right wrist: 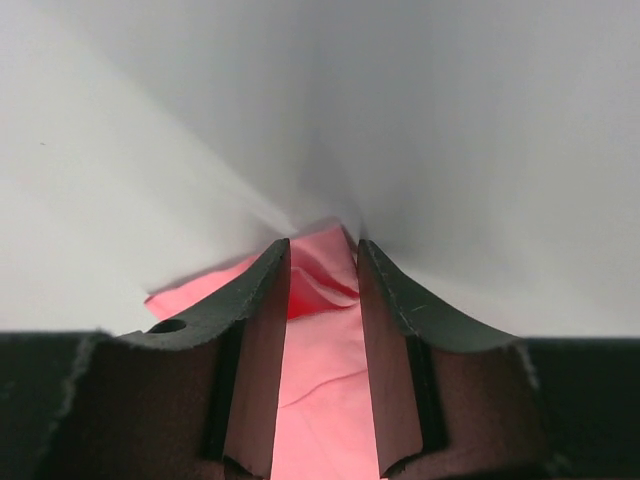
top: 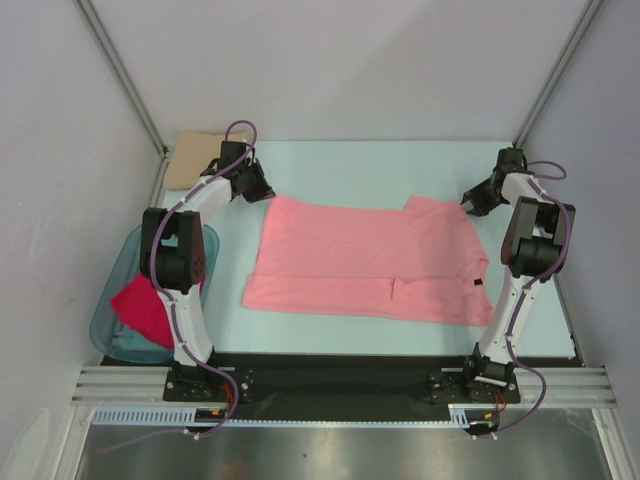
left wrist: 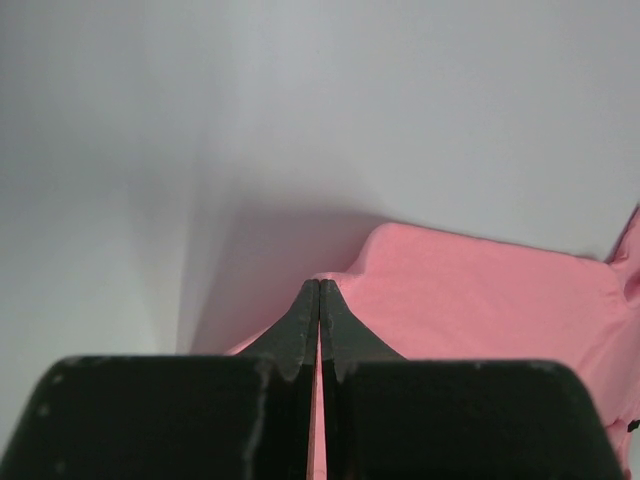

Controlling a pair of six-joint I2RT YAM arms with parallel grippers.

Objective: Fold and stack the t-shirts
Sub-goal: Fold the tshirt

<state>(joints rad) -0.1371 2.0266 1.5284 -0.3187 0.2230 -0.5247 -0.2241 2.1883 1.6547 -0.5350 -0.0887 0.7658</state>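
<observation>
A salmon-pink t-shirt (top: pixel 360 260) lies spread flat across the middle of the table, with a small dark label (top: pixel 477 285) near its right edge. My left gripper (top: pixel 262 190) is at the shirt's far left corner. In the left wrist view it (left wrist: pixel 319 285) is shut, with pink cloth (left wrist: pixel 480 300) pinched between the tips. My right gripper (top: pixel 470 203) is at the far right corner. In the right wrist view its jaws (right wrist: pixel 322 245) stand apart, straddling a raised fold of the shirt (right wrist: pixel 320 400) without pinching it. A tan t-shirt (top: pixel 195 160) lies folded at the far left.
A translucent teal tub (top: pixel 110 320) stands at the left edge beside the left arm, with a crimson-pink t-shirt (top: pixel 140 310) in it. Grey walls enclose the table on three sides. The arms' base rail (top: pixel 340 380) runs along the near edge.
</observation>
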